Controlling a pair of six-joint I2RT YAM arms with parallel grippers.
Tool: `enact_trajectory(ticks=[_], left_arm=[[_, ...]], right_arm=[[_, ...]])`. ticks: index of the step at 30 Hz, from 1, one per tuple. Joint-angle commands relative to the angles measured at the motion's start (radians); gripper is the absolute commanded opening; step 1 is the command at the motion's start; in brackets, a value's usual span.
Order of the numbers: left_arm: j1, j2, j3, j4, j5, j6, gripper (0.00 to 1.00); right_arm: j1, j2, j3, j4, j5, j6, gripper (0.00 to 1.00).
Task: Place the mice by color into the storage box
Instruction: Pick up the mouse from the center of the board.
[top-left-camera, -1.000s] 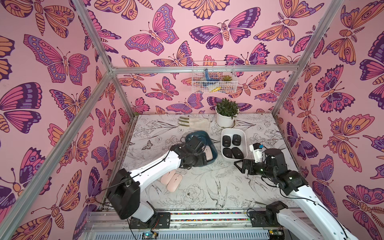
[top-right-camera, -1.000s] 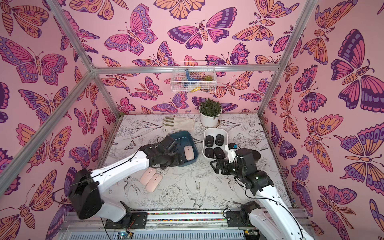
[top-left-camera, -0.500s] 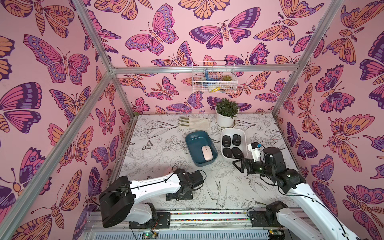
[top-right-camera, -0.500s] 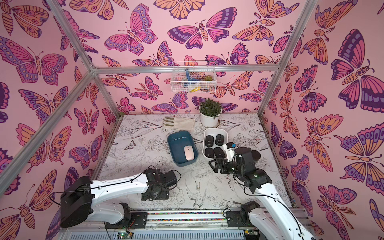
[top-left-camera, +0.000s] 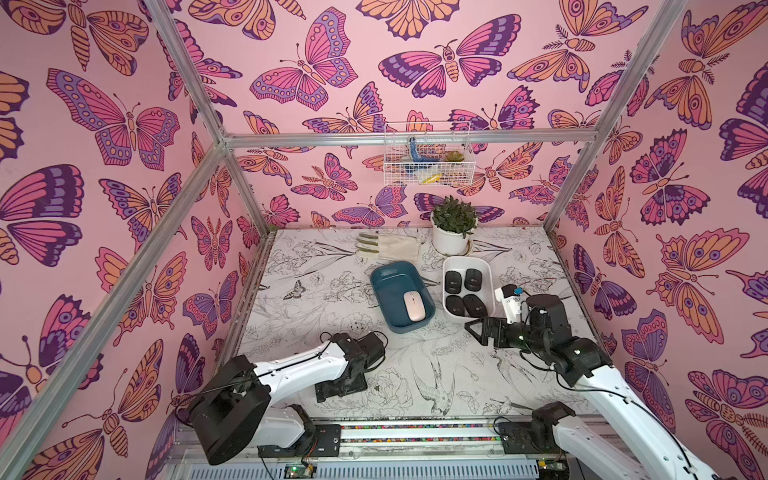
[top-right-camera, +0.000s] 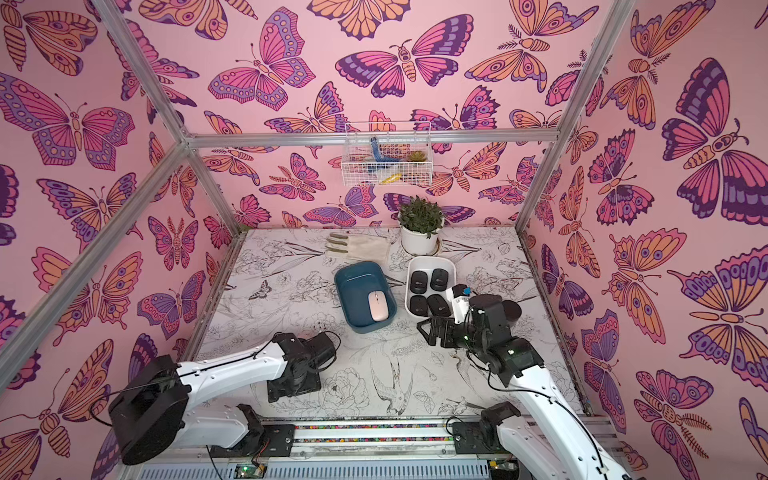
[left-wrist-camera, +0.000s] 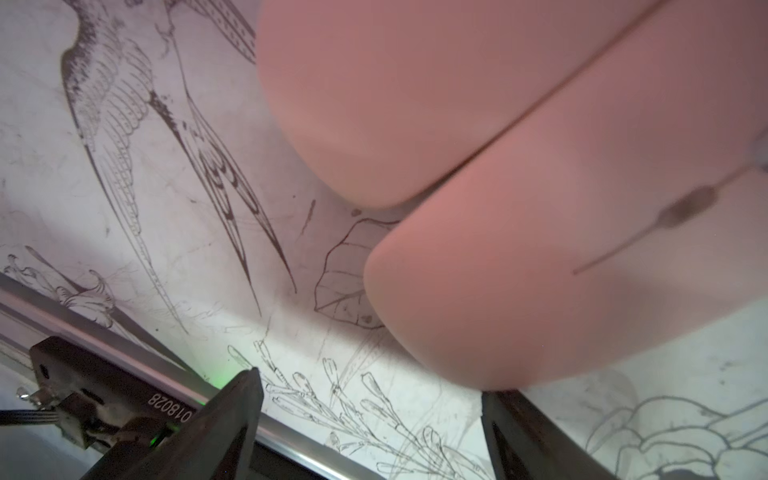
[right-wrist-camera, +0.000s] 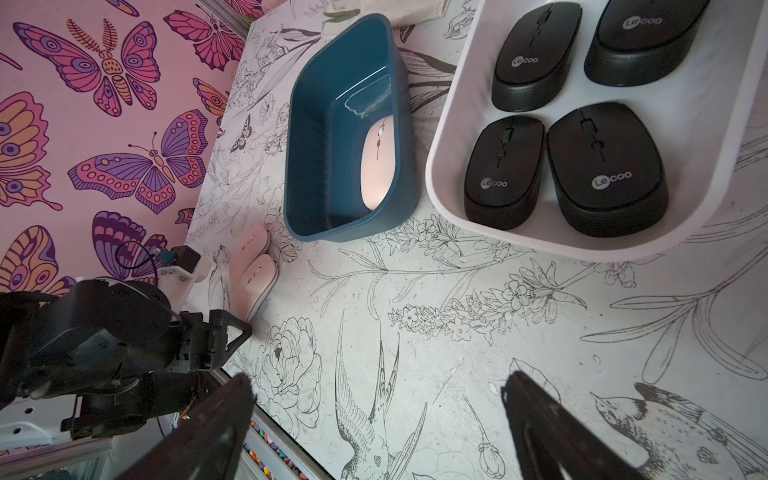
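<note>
Mice in pale pink, two of them (left-wrist-camera: 519, 174), lie side by side on the counter (top-left-camera: 478, 374) just ahead of the left pincer (left-wrist-camera: 370, 419), whose jaws stand wide apart above them, gripping nothing. Beyond, the right pincer (right-wrist-camera: 378, 415) hangs equally wide and empty near the white tray (top-left-camera: 489, 286) of four black mice (top-left-camera: 463, 293). One pink mouse (top-left-camera: 414, 306) rests inside the blue box (top-left-camera: 384, 291).
</note>
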Motion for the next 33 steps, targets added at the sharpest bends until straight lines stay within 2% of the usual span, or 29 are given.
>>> enact_trajectory(ticks=[1,15,24,33], left_arm=[[0.04,0.038,0.001,0.074,0.02,0.098,0.86],[0.081,0.258,0.134,0.191,0.025,0.267,0.83],[0.027,0.276,0.215,0.216,0.09,0.296,0.86],[0.051,0.242,0.195,0.192,0.06,0.318,0.91]], right_arm=[[0.001,0.001,0.043,-0.002,-0.011,-0.004,0.97],[0.0,-0.014,0.056,-0.029,0.006,-0.002,0.96],[0.0,-0.002,0.046,-0.016,0.017,0.002,0.96],[0.001,0.005,0.041,-0.013,0.019,0.007,0.96]])
